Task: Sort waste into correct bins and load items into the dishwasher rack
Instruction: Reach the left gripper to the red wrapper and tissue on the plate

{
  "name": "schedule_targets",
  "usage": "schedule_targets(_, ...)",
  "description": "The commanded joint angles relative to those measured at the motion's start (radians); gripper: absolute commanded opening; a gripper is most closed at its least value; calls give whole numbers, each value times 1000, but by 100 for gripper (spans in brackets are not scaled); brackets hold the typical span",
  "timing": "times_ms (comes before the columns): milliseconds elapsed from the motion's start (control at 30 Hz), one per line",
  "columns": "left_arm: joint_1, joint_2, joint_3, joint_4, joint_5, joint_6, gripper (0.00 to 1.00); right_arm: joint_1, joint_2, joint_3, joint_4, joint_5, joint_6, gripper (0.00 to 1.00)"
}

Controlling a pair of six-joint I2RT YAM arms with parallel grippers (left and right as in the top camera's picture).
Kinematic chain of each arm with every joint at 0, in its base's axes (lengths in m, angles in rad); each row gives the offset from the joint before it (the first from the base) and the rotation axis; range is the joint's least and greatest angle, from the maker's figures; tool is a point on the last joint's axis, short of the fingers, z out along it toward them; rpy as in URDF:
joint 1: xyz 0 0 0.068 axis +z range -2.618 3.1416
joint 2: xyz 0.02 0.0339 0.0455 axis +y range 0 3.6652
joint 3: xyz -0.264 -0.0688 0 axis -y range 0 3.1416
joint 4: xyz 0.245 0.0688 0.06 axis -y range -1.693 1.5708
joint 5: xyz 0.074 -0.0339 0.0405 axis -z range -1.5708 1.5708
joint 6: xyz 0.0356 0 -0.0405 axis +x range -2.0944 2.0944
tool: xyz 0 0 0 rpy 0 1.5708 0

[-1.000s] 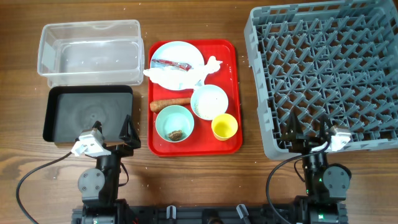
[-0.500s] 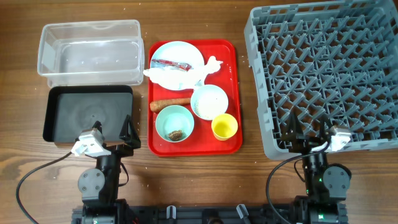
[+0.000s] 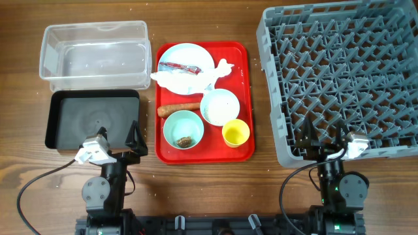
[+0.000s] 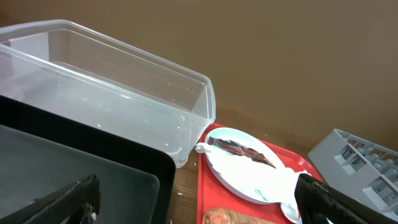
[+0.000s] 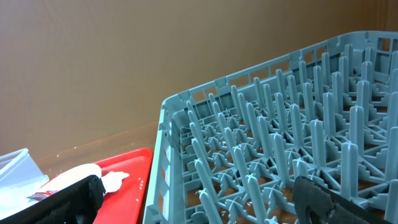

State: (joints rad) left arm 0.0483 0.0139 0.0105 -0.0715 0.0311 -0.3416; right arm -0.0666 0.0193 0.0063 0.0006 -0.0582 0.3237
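On the red tray (image 3: 245, 78) a pale blue plate (image 3: 189, 55) holds a red snack wrapper (image 3: 179, 67), with a crumpled white napkin (image 3: 221, 67) across its front half. A carrot (image 3: 179, 109) lies below it. The pale green bowl (image 3: 177, 125) holds a brown lump (image 3: 185, 140). The white bowl (image 3: 220, 104) and yellow cup (image 3: 236, 133) stand beside it. A white spoon lies at the plate's edge by the napkin. The clear tub (image 3: 95, 55) and black tray (image 3: 91, 121) are empty. My left gripper (image 3: 116, 137) and right gripper (image 3: 324, 138) are open and empty, near the front edge.
The grey dishwasher rack (image 3: 339, 78) fills the right side and is empty, its near corner in front of the right gripper (image 5: 199, 205). White specks lie on the red tray (image 5: 134, 171). The left gripper (image 4: 199, 208) faces the gap between black tray (image 4: 93, 180) and red tray.
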Motion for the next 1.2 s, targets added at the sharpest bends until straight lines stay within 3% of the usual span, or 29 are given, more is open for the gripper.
schedule_targets(0,8,-6,-5,-4,2,20,100,4,-9,-1,3,13,-6,100)
schedule_targets(200,8,-6,-5,-4,2,20,100,4,-9,-1,8,11,8,100)
schedule_targets(367,8,-6,-5,24,22,20,100,4,-8,-1,74,50,195,100)
schedule_targets(467,8,-1,39,48,43,20,100,4,-8,1,232,-51,88,100)
schedule_targets(567,8,73,151,-3,43,21,100,4,20,67,253,-72,11,100)
schedule_targets(733,8,398,433,-77,43,25,100,4,255,267,248,-149,-99,100)
schedule_targets(800,8,612,632,-216,43,24,100,4,462,461,163,-195,-126,100)
schedule_targets(933,8,863,911,-423,43,24,100,4,761,815,-93,-259,-168,100)
schedule_targets(1167,-13,1208,1270,-707,51,51,100,4,1140,1287,-544,-264,-193,100)
